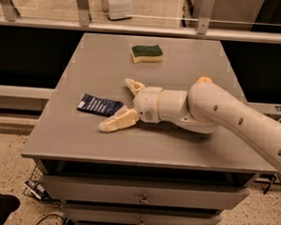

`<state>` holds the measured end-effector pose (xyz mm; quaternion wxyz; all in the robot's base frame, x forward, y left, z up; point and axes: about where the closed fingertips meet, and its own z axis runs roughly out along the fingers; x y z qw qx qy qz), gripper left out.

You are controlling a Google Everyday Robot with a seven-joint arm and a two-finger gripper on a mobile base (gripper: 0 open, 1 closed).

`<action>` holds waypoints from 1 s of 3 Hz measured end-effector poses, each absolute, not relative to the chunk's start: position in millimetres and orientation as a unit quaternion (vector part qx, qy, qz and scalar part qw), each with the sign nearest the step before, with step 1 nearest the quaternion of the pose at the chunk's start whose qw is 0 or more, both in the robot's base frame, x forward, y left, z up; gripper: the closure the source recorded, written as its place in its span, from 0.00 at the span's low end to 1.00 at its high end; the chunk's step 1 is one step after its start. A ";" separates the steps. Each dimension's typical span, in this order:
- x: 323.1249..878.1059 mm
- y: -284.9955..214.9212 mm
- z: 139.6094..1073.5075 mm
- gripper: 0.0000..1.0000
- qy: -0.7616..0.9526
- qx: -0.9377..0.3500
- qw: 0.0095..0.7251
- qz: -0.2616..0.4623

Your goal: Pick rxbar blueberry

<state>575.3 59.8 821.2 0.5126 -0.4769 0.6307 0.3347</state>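
Approach step, grasp not made yet. rxbar blueberry (99, 104) flat on table (191, 65), near left edge. gripper (114, 103) low over table middle, spread wide, empty, mouth facing bar. Next you probably nudge toward left edge, settle onto tabletop, then pinch.

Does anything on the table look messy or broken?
Nothing stands out. The rxbar blueberry lies flat, just a bit crooked to the table edge; the sponge sits at the back; the gripper is open at one end of the bar.
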 end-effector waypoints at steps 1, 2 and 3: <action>567.6 69.0 823.8 0.00 0.634 -0.490 0.502 0.327; 559.8 76.7 831.1 0.00 0.642 -0.503 0.488 0.312; 552.4 86.2 833.8 0.16 0.651 -0.515 0.465 0.307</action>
